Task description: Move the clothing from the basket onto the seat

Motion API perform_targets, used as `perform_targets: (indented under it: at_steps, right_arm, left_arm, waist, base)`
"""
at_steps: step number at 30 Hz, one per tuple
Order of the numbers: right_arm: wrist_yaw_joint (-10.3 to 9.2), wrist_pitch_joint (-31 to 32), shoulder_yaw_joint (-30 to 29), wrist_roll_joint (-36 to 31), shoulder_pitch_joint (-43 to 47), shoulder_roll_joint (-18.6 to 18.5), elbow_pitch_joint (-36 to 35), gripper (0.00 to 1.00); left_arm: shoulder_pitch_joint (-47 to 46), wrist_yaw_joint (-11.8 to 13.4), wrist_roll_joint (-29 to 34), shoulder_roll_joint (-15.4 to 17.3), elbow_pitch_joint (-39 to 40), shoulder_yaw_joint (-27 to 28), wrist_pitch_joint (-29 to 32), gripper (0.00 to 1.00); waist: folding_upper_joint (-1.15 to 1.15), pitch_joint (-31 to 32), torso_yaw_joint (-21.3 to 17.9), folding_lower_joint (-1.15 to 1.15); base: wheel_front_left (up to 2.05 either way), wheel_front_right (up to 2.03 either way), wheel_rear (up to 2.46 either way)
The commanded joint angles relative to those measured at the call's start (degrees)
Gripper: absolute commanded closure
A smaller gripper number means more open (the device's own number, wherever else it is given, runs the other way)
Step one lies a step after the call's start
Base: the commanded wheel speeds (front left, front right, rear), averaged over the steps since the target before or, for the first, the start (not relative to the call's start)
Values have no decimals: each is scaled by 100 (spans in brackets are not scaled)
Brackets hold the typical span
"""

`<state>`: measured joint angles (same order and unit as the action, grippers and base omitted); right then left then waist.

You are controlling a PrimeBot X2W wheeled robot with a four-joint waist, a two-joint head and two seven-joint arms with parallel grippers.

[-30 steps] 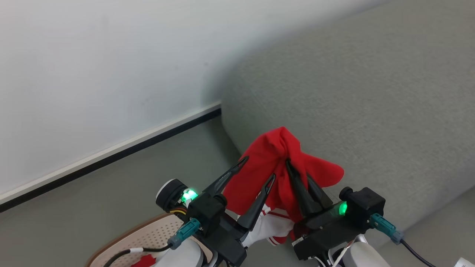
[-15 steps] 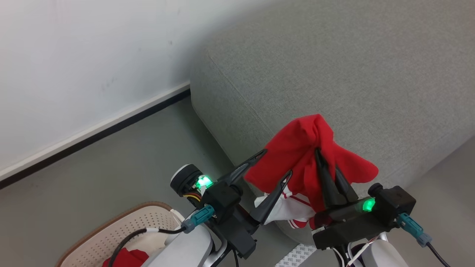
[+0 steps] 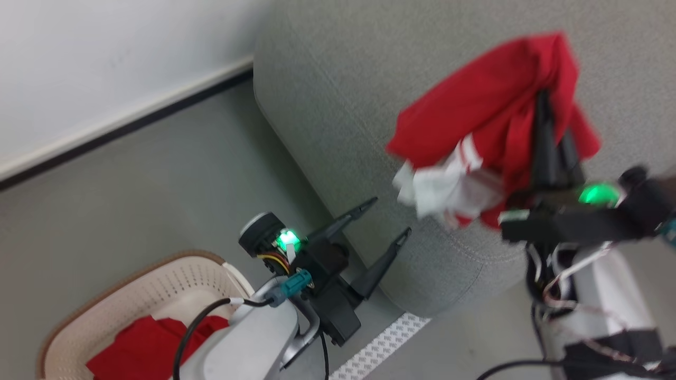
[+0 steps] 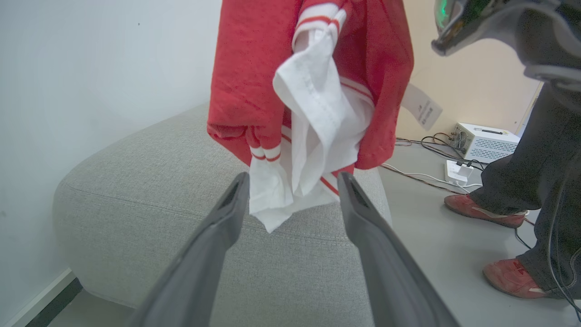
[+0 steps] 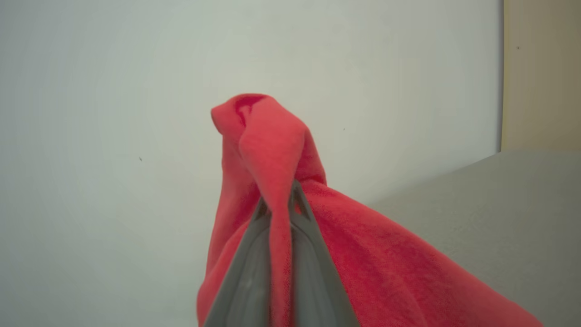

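Note:
My right gripper [image 3: 546, 100] is shut on a bright red garment [image 3: 491, 100] with white panels and striped trim, which hangs above the near corner of the grey seat [image 3: 369, 95]. From the left wrist the same garment [image 4: 254, 81] dangles over the seat [image 4: 150, 181], its small white label [image 4: 422, 106] to the right. Low by the seat's front corner, my left gripper [image 3: 385, 219] stands open and holds nothing. A second red garment [image 3: 142, 345] lies in the cream basket [image 3: 174, 279] at lower left. The right wrist view has red cloth [image 5: 272, 145] pinched between my fingers [image 5: 299, 200].
A pale wall with a dark baseboard [image 3: 121, 124] runs behind the grey floor. A person's legs and red shoes [image 4: 481, 211] stand to the right of the seat, with cables and a white box [image 4: 483, 141] on the floor. A white patterned strip [image 3: 385, 345] lies by the seat.
My right gripper has lifted the red garment up and to the right, over the seat. The head camera has shifted, bringing more of the basket into view. The left gripper stays open.

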<state>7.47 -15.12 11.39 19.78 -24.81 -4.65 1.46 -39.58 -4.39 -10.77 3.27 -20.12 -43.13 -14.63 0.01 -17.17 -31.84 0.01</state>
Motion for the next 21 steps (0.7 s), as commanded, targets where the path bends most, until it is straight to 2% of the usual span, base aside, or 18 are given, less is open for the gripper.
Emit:
perform_targets:
  at_steps: [1,12,16,21]
  right_arm:
    - [4,1,-86,28,-398,-109,-8,100]
    - [4,1,-1339,330,-2703,-1025,406,100]
    - [4,1,-1711,451,-3220,-1253,655,100]
    - [4,1,-1998,669,-3625,-1446,1413,100]
  left_arm:
    - [-154,29,75,107,-17,23,61,0]
    - [-880,-107,416,372,280,-273,580,0]
    - [-1140,-152,492,418,383,-366,718,0]
    - [-1396,-190,571,470,477,-463,820,0]
  waist:
    - [-1,-619,1,-1]
    - [-1,-2077,326,-1]
    - [-1,-2541,454,-1]
    - [-1,-2955,588,-1]
  base:
    - [0,0,0]
    - [0,0,0]
    - [0,0,0]
    - [0,0,0]
